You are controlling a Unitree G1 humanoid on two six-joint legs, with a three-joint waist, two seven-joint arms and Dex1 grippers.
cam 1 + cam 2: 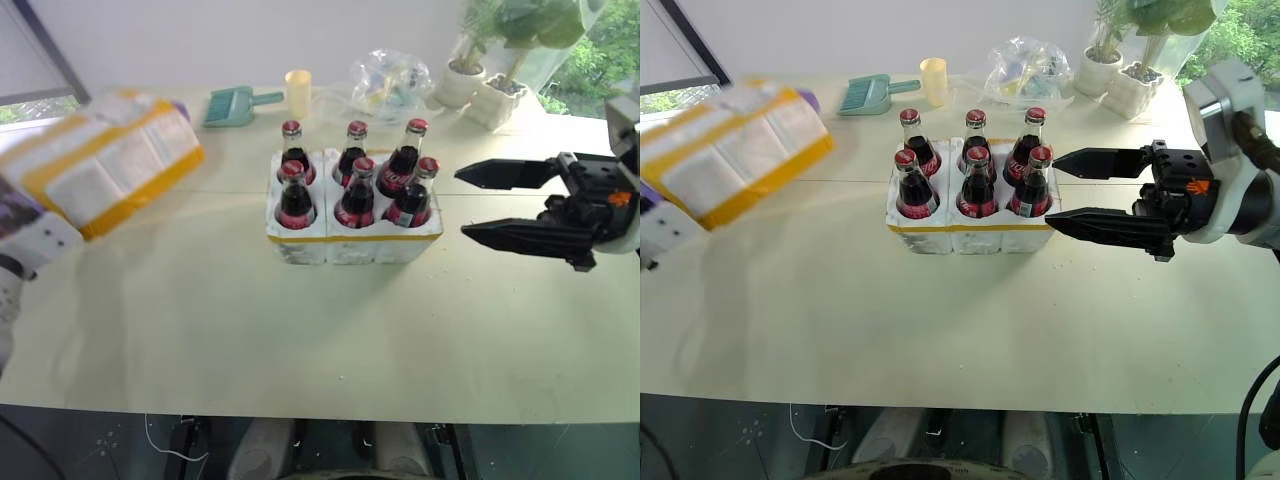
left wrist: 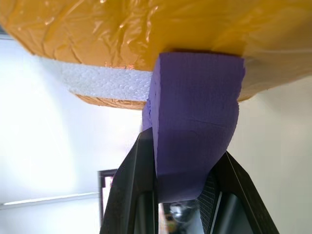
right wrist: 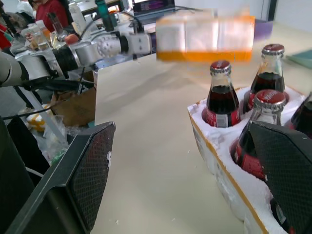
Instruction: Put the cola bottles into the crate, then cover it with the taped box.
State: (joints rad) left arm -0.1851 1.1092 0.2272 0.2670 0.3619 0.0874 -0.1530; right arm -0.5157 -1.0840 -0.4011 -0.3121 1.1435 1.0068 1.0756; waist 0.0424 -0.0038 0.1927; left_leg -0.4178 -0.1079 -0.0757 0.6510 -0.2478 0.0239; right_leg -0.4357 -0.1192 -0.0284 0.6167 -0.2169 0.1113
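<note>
Several cola bottles (image 1: 356,190) with red caps stand upright in the wells of the white foam crate (image 1: 350,245) at the table's middle. The taped box (image 1: 100,165), white foam with yellow bands, hangs tilted above the table at the far left. My left gripper (image 2: 187,146) is shut on a purple tab (image 2: 195,122) on the box's end. To the right of the crate my right gripper (image 1: 462,203) points at it, open and holding nothing. In the right wrist view its fingers (image 3: 92,170) straddle the crate's near end, apart from it.
Along the table's far side lie a teal dustpan (image 1: 232,105), a pale yellow cup (image 1: 298,92), a clear plastic bag (image 1: 390,80) and white plant pots (image 1: 480,90). The table's front edge (image 1: 320,412) runs close below.
</note>
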